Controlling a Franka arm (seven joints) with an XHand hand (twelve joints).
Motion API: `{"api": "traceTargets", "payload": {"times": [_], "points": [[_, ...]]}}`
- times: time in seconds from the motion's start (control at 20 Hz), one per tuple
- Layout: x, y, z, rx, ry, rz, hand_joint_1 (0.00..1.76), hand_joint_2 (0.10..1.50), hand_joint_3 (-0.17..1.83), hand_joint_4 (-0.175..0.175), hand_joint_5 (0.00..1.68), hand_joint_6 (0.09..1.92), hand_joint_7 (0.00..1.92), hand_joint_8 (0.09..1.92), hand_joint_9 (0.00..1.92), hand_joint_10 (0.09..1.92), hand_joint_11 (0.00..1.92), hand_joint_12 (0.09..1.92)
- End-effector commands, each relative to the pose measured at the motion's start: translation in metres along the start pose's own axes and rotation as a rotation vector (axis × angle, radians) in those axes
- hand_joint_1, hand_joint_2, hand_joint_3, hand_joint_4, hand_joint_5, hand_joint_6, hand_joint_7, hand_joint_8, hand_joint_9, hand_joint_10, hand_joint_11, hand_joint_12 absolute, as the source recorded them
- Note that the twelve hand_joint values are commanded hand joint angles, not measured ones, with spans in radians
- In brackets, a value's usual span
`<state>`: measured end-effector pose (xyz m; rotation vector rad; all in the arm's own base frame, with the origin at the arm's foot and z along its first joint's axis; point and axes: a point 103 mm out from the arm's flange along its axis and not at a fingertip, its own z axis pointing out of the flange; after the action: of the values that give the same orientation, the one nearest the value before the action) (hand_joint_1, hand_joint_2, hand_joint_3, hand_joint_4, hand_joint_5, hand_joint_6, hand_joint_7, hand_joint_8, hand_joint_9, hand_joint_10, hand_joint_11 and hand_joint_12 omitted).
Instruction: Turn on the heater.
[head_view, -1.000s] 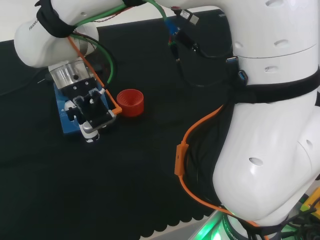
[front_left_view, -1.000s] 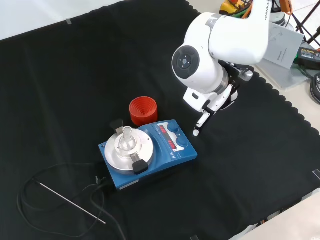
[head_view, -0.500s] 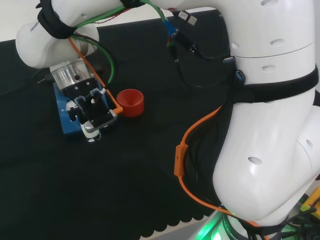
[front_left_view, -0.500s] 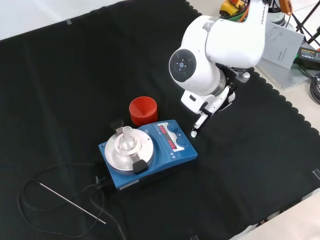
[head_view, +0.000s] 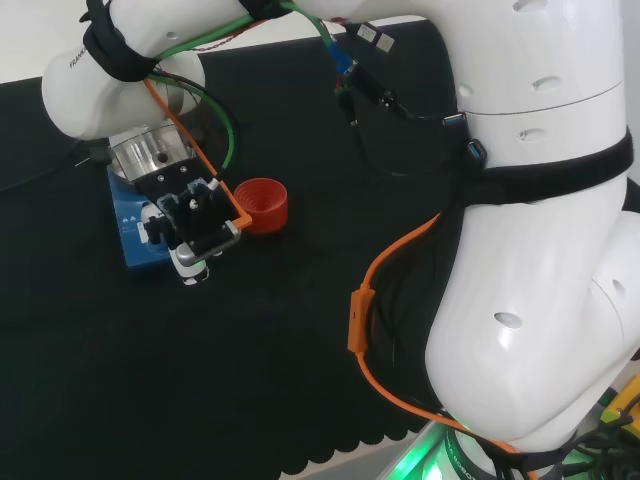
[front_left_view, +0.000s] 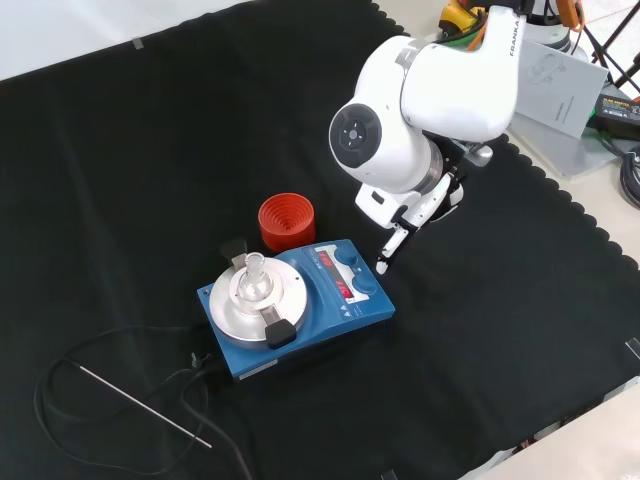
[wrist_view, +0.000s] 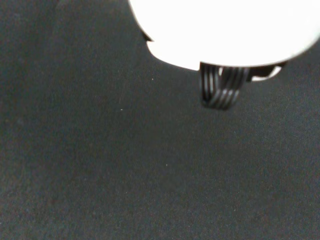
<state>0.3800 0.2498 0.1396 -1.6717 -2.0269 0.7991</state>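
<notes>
Just below the hand (front_left_view: 405, 215) in the front view sits the blue heater (front_left_view: 300, 305), flat on the black cloth of the tabletop (front_left_view: 150, 150). 1 finger (front_left_view: 390, 250) slants down to the left, with its white tip hanging just off the heater's right corner, close to the 2 round knobs (front_left_view: 357, 272) on the control panel; whether it touches is not clear. The rest of the fingers are tucked under the big white arm link, so I cannot tell if the hand is open or curled, and it grips nothing that can be seen. On the heater's round metal plate (front_left_view: 250, 300), away from the hand, stands a small clear glass vessel (front_left_view: 252, 272). Beyond the heater, to the hand's left in the front view, a red ribbed ring (front_left_view: 287, 221) rests on the cloth.
</notes>
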Motion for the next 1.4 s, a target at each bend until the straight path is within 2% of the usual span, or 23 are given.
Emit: {"api": "traceTargets", "payload": {"times": [0.05,1.4], "points": [[0.001,0.001,0.001,0.003,-0.004,-0.001,1.57,0.41,1.46,-0.033,0.08,0.44,1.65,1.53,1.68,1.46,1.40,1.33],[-0.003,0.015,0.004,0.020,-0.007,-0.003,1.57,0.41,1.47,-0.035,0.09,0.44,1.65,1.53,1.69,1.46,1.41,1.34]]}}
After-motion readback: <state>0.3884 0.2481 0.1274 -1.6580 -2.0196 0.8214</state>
